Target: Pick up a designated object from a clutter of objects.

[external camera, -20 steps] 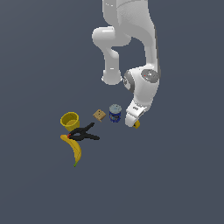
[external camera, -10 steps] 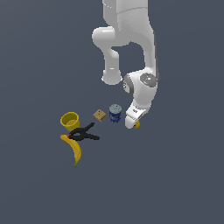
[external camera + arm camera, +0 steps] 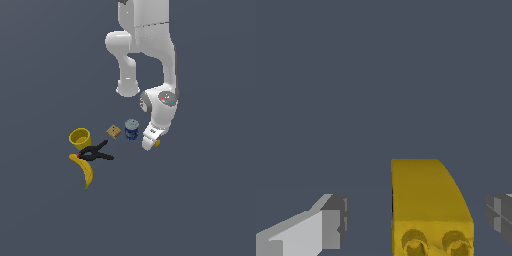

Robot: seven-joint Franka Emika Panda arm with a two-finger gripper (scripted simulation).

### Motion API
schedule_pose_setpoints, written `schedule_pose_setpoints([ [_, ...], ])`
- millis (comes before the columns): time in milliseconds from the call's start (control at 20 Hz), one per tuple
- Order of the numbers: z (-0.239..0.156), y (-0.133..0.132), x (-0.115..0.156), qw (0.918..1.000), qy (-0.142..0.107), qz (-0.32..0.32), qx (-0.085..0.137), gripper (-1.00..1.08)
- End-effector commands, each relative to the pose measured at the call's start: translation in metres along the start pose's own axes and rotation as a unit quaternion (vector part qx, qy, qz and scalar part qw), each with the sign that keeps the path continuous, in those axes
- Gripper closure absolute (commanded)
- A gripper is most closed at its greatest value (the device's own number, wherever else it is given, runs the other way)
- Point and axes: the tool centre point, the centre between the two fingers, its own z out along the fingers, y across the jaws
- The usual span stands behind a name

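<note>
Your white claw (image 3: 151,144) sits low over the dark grey tabletop (image 3: 200,210), at the exterior view's right end of the clutter. The small yellow-orange block (image 3: 157,143) shows only as a sliver at the claw's tip there, mostly hidden behind the white housing.

In the wrist view the block (image 3: 431,207) lies between the two fingers (image 3: 331,222), with two round dark-rimmed holes on its near face. Grey gaps show on both sides of it: the claw is released, jaws spread, neither pad touching the block. The block appears to rest on the tabletop, though you cannot confirm contact from these views.

Just beside the claw, toward the exterior view's left, stands the small blue can with a pale lid (image 3: 131,129), upright. Next along is the tan cardboard-coloured cube (image 3: 114,131), near the can but apart from it. Farther left sits the yellow cup (image 3: 79,137), open end up. The black clamp (image 3: 96,152) lies just below the cup, its jaws at the upper end of the curved yellow banana (image 3: 85,170).
</note>
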Motion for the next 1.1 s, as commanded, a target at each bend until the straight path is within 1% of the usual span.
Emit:
schedule_pose_setpoints([
  [0, 0.001, 0.0, 0.0, 1.0, 0.0, 0.0, 0.0, 1.08],
  [650, -0.001, 0.0, 0.0, 1.0, 0.0, 0.0, 0.0, 1.08],
  [1050, -0.027, -0.002, 0.002, 1.0, 0.0, 0.0, -0.001, 1.08],
])
